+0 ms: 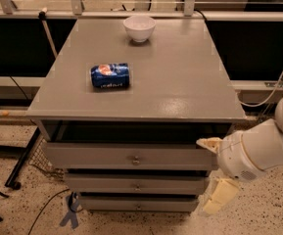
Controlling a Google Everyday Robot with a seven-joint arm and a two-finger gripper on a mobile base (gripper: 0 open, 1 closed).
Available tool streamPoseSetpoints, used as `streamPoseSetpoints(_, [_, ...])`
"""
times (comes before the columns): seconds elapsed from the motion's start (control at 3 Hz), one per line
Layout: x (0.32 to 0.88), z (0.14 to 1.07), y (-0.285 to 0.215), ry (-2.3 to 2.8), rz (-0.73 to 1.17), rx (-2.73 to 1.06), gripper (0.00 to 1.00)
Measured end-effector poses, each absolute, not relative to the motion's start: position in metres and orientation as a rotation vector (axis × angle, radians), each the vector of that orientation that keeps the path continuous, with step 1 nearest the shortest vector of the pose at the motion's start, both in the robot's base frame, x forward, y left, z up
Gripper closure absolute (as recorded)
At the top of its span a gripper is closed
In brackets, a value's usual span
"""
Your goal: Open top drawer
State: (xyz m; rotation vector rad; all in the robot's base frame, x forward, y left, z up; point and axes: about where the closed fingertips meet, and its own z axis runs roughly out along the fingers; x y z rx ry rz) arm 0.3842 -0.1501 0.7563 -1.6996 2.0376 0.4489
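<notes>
The top drawer (97, 155) is the uppermost grey front of the cabinet, with a small round metal knob (136, 159) at its centre. It is shut, with a dark gap under the tabletop. My gripper (212, 170) is at the drawer's right end, open and empty. Its upper cream finger (207, 143) lies at the top right corner of the drawer front. Its lower finger (220, 196) hangs beside the lower drawers. The white arm (263, 151) comes in from the right.
On the grey tabletop (180, 82) lie a blue can (110, 76) on its side and a white bowl (139, 28) at the back. Two lower drawers (106, 183) are shut. Cables and a blue object (70, 214) lie on the floor at left.
</notes>
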Motion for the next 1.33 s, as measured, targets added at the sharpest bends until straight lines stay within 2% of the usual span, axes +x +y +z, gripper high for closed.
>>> streamPoseSetpoints(1.33, [0.432,0.719,-0.118,1.926,0.433,-1.644,0.0])
